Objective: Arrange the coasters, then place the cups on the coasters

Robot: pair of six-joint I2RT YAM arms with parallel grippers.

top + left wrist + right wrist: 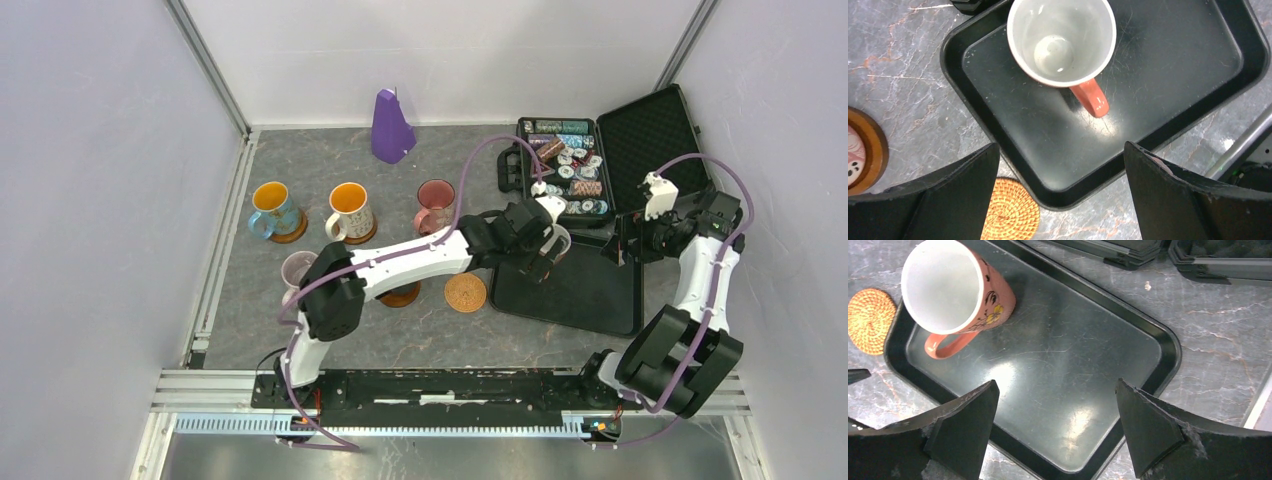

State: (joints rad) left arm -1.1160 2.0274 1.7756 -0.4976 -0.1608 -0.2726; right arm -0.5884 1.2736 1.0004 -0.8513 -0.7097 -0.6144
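Note:
A salmon cup [1062,40] with a white inside and an orange handle stands upright at the far-left corner of a black tray [1168,75]. My left gripper [1062,165] hovers open above the tray's corner, just short of the cup, with nothing between its fingers. In the right wrist view the same cup [955,287] sits at the tray's [1058,355] far left, and my right gripper [1057,395] is open and empty over the tray's other end. A woven orange coaster [465,293] lies bare beside the tray. The blue cup [272,210] and the white cup [350,212] stand on dark coasters.
A pink cup [435,205] and a lilac cup [297,268] stand near the left arm, which partly hides a dark coaster [400,296]. An open case of poker chips [565,165] lies behind the tray. A purple cone [392,127] stands at the back wall.

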